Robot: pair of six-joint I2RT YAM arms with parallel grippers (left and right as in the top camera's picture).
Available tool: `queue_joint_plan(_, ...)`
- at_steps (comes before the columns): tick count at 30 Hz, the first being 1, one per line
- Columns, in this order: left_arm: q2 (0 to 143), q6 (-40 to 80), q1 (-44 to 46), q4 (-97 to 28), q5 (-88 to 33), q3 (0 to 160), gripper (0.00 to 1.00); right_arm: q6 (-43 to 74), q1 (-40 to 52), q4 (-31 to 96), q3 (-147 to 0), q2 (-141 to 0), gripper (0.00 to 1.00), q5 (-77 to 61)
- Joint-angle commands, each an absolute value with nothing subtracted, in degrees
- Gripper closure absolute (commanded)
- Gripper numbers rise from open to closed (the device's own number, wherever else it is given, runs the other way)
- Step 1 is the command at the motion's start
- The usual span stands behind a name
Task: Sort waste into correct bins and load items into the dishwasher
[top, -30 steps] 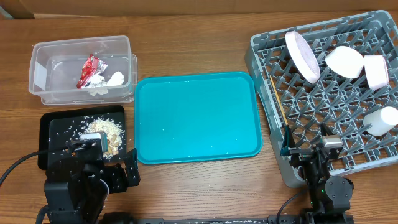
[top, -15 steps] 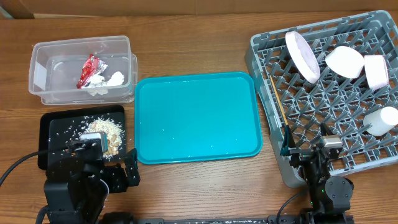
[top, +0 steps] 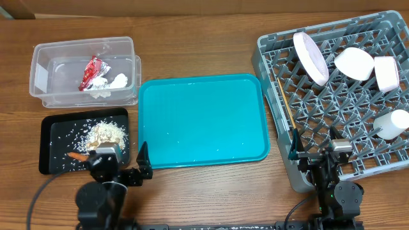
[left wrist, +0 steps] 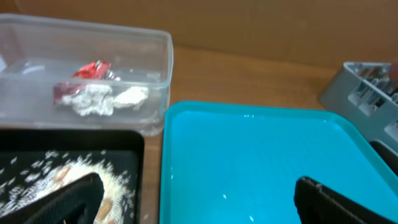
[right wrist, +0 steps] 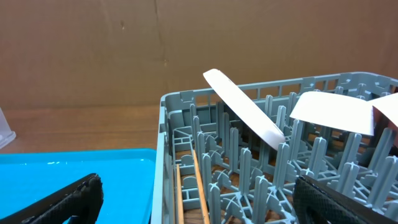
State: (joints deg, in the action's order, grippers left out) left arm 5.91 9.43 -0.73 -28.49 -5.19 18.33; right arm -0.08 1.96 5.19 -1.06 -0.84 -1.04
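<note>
The clear tub [top: 39, 76] at back left holds the red wrapper [top: 91, 72] and white tissue [top: 115, 81]; both also show in the left wrist view, the wrapper [left wrist: 93, 70] above the tissue [left wrist: 102, 99]. The black tray [top: 54, 137] holds food scraps [top: 107, 133] and the orange carrot [top: 77, 155]. The grey dish rack [top: 271, 70] holds the plate [top: 310, 57], two bowls [top: 354, 62], the cup [top: 391, 123] and the chopsticks [top: 286, 105]. My left gripper [top: 121, 163] is open and empty, straddling the black tray's right edge. My right gripper [top: 313, 150] is open and empty over the rack's front left corner.
The teal serving tray [top: 201, 121] lies in the middle, bare but for a few crumbs. It fills the lower right of the left wrist view [left wrist: 261, 155]. In the right wrist view the chopsticks [right wrist: 202, 186] lie in the rack's left channel, with the plate [right wrist: 242, 106] leaning behind them.
My left arm has dropped lower, uncovering the black tray's front part; the carrot now shows there. The right arm has not moved.
</note>
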Motion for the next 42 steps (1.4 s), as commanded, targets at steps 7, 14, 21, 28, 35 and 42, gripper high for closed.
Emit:
queue_joint_plan(7,0.2,2.1,-0.7,-3.8,-5.9,3.2,0.0,-0.4,1.8,4.8,-0.5,-0.4,0.0,-0.5)
queue_joint_plan(14,0.2,1.7,-0.7,-3.7,-7.5,0.3,0.01,-0.4,1.8,4.8,-0.5,-0.4,0.0,-0.5)
queue_joint_plan(21,0.3,1.7,-0.7,-3.8,-7.2,0.3,0.0,-0.4,1.8,4.8,-0.5,-0.4,0.0,-0.5)
queue_joint_plan(28,0.3,1.7,-0.7,-3.8,-7.2,0.3,0.0,-0.4,1.7,4.8,-0.5,-0.4,0.0,-0.5)
queue_joint_plan(35,0.3,1.7,-0.7,-3.8,-7.2,0.3,0.0,-0.4,1.7,4.8,-0.5,-0.4,0.0,-0.5)
queue_joint_plan(42,0.3,1.7,-0.7,-3.8,-7.2,0.3,0.0,-0.4,1.8,4.8,-0.5,-0.4,0.0,-0.5)
